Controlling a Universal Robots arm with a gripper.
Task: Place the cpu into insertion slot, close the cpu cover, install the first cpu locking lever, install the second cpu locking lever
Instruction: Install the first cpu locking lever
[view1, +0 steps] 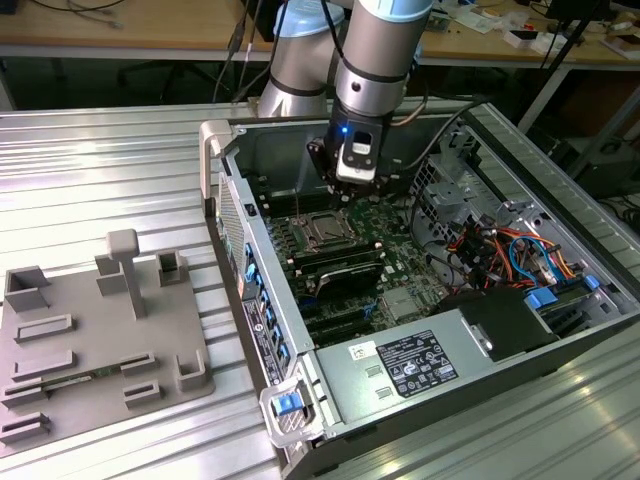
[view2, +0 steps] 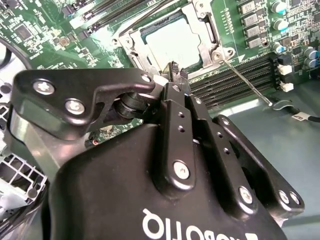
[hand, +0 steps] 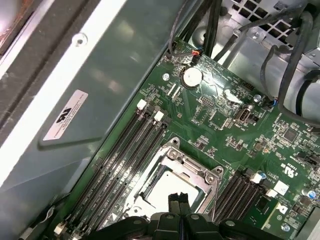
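1. Table (view1: 100, 170): ribbed metal. At its near corner on the exterior view's left lies a grey fixture tray (view1: 60, 380) with moulded pockets and upright posts.

2. Computer case (view1: 225, 170): lies open-side up on the table, just beside the tray. A grey power supply box (view1: 400, 365) fills the case's near end.

3. Green circuit board (hand: 225, 125): covers the case floor beyond the supply box. Long black memory slots (view2: 235, 75) run on both sides of the socket. A coin battery (hand: 191, 76) sits nearer the board's cabled edge.

4. Insertion slot (view1: 302, 232): at the board's far half, close to the case's far wall.

5. Cpu (view2: 172, 44): seated flat in the insertion slot, its dull silver top showing in both wrist views (hand: 167, 189).

6. Cpu cover (view2: 204, 22): down over the cpu, with the chip's top showing through the cover's window. The frame (hand: 196, 172) appears level with the socket.

7. Locking lever (view2: 246, 80): a thin wire rod slants away from one socket corner across the memory slots, not latched against the frame.

8. Gripper (view1: 343, 198): hangs directly above the socket. In both wrist views the fingertips are pressed together (view2: 176, 71) at the socket's edge (hand: 178, 199), with nothing seen between them. Contact with the cover cannot be determined.
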